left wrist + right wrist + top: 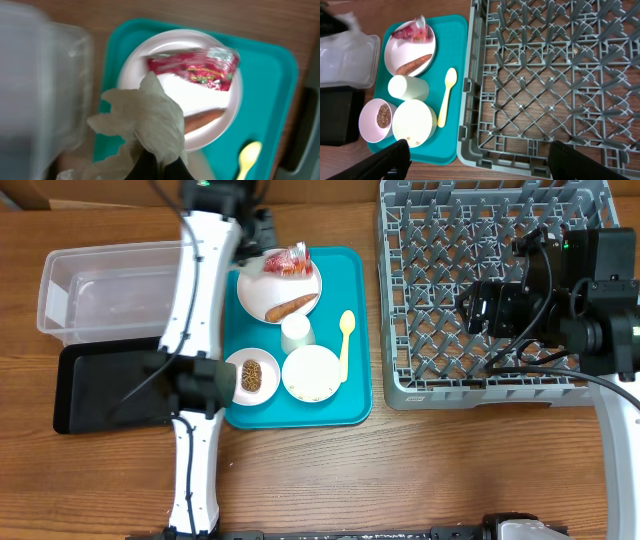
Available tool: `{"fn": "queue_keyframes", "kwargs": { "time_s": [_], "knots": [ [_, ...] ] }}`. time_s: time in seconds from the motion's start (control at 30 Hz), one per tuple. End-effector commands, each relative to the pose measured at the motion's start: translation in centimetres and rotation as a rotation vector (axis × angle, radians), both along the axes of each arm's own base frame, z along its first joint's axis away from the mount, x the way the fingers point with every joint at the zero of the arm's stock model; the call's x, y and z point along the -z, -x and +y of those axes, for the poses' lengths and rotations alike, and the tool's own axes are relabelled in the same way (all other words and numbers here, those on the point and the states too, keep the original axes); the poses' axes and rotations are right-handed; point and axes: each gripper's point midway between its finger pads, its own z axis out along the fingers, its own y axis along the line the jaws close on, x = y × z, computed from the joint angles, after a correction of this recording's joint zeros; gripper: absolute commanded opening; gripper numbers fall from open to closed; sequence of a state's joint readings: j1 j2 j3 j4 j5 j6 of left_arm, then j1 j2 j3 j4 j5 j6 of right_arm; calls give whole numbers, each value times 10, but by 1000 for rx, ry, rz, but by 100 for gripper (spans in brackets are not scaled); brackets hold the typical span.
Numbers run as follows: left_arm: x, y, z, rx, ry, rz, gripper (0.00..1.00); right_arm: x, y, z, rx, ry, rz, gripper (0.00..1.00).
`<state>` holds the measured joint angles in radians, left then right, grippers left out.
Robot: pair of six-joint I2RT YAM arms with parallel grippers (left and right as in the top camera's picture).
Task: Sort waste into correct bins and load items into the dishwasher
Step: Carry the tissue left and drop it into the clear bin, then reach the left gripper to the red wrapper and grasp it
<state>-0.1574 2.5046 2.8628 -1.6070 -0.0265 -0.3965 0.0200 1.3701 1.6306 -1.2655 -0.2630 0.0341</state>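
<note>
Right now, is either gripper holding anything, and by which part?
Left gripper pinches the crumpled white napkin by its bunched lower end; right gripper is open, holding nothing.

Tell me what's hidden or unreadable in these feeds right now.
Carrot: left wrist view, one end hidden behind the napkin in the left pincer.
Clear tub: left wrist view, blurred and cut off by the left edge; contents unreadable there.
Black tray: overhead, right part covered by the left arm.
Rice: too small to confirm in the large bowl, overhead or right wrist.
</note>
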Motion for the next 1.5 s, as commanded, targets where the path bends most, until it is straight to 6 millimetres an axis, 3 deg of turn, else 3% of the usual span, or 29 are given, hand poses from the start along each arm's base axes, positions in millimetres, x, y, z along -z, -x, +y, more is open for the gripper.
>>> {"fn": "queue_keyframes", "kwargs": {
  "time_s": [0.0,0.07,0.23,0.37,0.4,0.5,0.53,0.67,0.8,0.87,0.97,1.07,1.2,1.37,1.47],
  "knots": [
    [-16,12,51,-84,-5,18,4,-14,-1,0,5,-12,-40,90],
    [-10,13,62,-37,50,43,4,-14,-1,0,5,-12,-42,90],
    [19,25,115,-190,87,151,4,-13,0,0,15,-19,-33,90],
    [45,42,146,-262,64,251,6,-13,0,0,17,-20,-32,90],
    [50,45,153,-273,45,270,21,-13,0,0,17,-20,-32,90],
    [56,49,167,-292,-14,287,91,-14,-1,0,17,-20,-35,90],
    [56,47,170,-294,-28,279,100,-14,-1,0,17,-20,-36,90],
    [40,34,170,-292,-33,199,100,-14,-1,0,17,-20,-36,91],
    [8,18,165,-277,-34,77,100,-14,-1,0,17,-20,-36,91],
    [-13,8,153,-217,2,-4,100,-14,-1,0,17,-20,-36,91],
    [-48,-13,102,22,132,-160,100,-14,-1,0,17,-20,-36,91],
    [-62,-24,56,215,126,-243,100,-14,-1,0,17,-20,-36,91],
    [-44,-36,13,321,-13,-234,100,-14,-1,0,17,-20,-35,91],
    [2,-53,-43,433,-90,-221,100,-13,-1,0,17,-20,-35,91],
    [28,-59,-56,423,-119,-206,100,-13,0,0,17,-20,-30,91]
  ]
}}
